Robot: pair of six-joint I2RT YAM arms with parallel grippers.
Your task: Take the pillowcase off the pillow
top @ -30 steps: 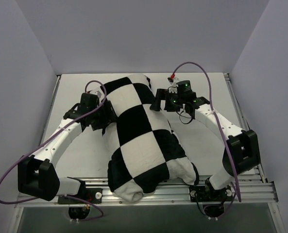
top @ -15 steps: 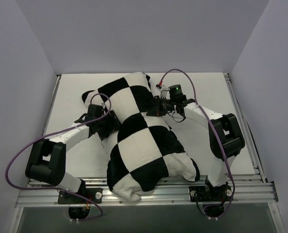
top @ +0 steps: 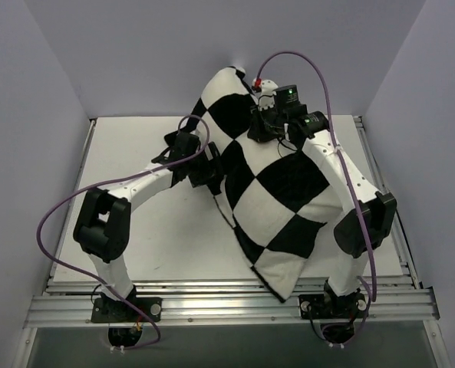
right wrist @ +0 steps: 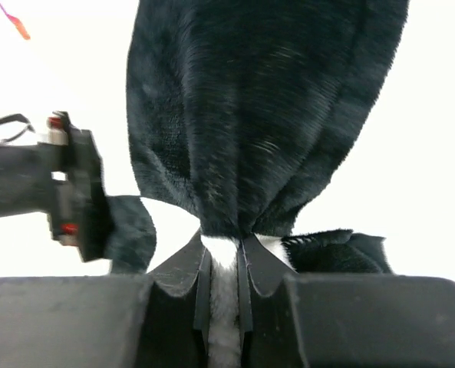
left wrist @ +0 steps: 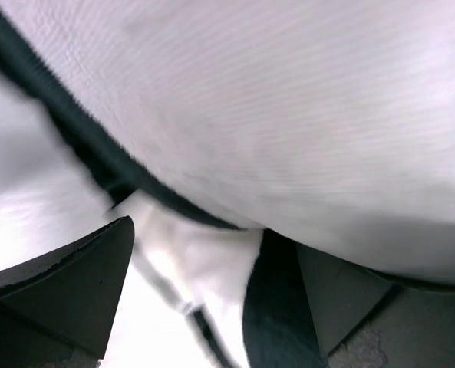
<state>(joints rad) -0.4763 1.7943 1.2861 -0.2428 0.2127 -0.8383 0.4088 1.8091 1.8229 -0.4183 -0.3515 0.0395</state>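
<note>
Raised since a second ago, the pillowcase (top: 281, 192) slants from the right claw (top: 259, 130), which is pinched tight on its fabric, down to the table's (top: 135, 230) front edge. At its left edge, the left claw (top: 204, 169) gapes wide.

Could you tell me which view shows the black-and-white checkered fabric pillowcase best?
Top external: the black-and-white checkered fabric pillowcase shows nearly whole. Right wrist shows only a black bunch pinched by the right gripper; left wrist, blurred white cloth with black edging.
</note>
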